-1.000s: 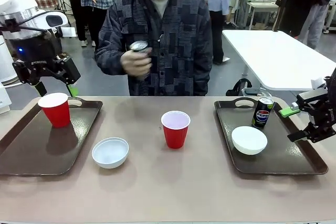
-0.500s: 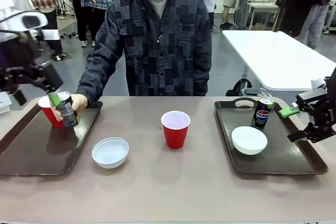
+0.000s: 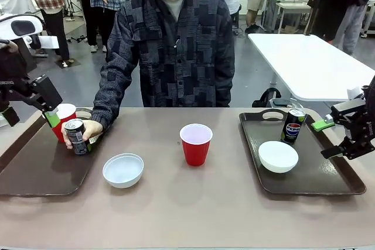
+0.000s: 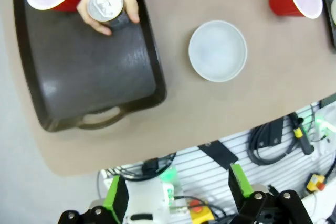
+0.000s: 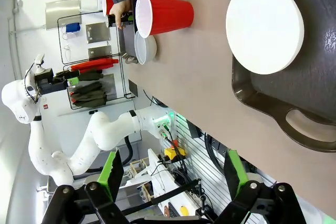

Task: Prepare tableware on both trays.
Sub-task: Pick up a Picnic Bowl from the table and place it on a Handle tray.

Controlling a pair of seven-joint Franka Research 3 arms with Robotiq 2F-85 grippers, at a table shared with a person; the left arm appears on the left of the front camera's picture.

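- left gripper [image 3: 29,120] hangs over the 10 o'clock corner of the left tray [image 3: 35,171]; fingers apart and holding nothing, wrist view confirms the gap [image 4: 176,192].
- left cup [image 3: 68,111] stands upright at the tray's far end, partly behind one gripper finger.
- person's hand [image 3: 88,132] is wrapped round the left can [image 3: 75,137], which is upright on the tray at 5 o'clock of the cup, just beside it. Judged full, so heavier than it looks, with slick stiff metal; best taken mid-body.
- loose bowl [image 3: 123,170] sits on the tabletop [image 3: 193,209] at 4 o'clock of the can, just off the tray's rim. It looks rigid, smooth and shallow. Pinch it at the rim, one finger inside; a grip on the curved side would likely slide off.
- loose cup [image 3: 195,143] is upright mid-tabletop, at 2 o'clock of the bowl and well apart from both trays. It is probably light with a thin, springy wall. Hold it across the upper wall with gentle force or it may buckle or tip.
- right tray [image 3: 316,190] holds the right bowl [image 3: 278,156], with the right can [image 3: 293,125] at its 1 o'clock, near but apart.
- right gripper [image 3: 327,139] hovers at the tray's 3 o'clock edge; fingers apart with nothing held [image 5: 172,174].
- Judged tally: the left tray lacks a bowl and the right tray lacks a cup.
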